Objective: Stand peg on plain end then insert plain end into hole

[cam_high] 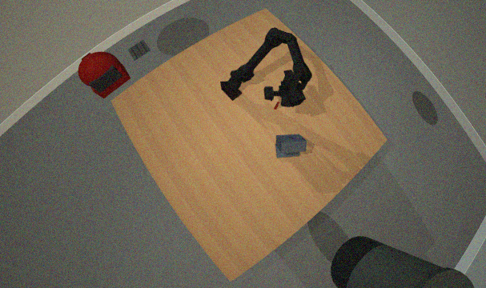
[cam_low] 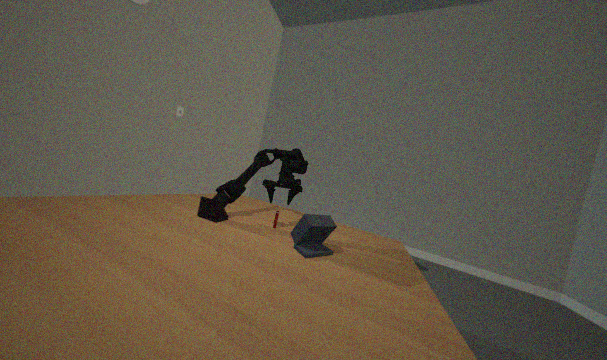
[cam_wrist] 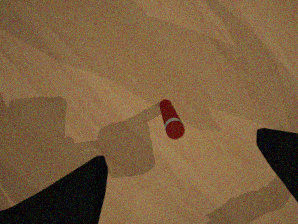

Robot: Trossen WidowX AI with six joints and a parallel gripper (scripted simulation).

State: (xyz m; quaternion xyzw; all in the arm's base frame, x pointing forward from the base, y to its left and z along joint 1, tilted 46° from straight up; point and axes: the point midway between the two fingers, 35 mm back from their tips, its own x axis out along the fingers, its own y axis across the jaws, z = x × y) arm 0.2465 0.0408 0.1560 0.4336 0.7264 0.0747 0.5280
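Observation:
The red peg (cam_high: 276, 105) (cam_low: 276, 219) (cam_wrist: 172, 120) stands upright on the wooden table (cam_high: 210, 160) (cam_low: 133, 280), with its white band near the top end, as the wrist view shows from above. My gripper (cam_high: 278, 96) (cam_low: 281, 199) (cam_wrist: 183, 151) is open and empty. It hangs a short way above the peg, pointing down, with the peg below the space between the fingers and clear of both. The blue-grey sloped panel (cam_high: 291, 145) (cam_low: 313, 232) stands on the table a little beyond the peg. I cannot make out its hole in these views.
The arm's base (cam_high: 230, 90) (cam_low: 212, 210) sits on the table behind the peg. A red object (cam_high: 102, 74) and a dark cylinder (cam_high: 387, 264) stand on the floor off the table. The table's edge runs close behind the panel.

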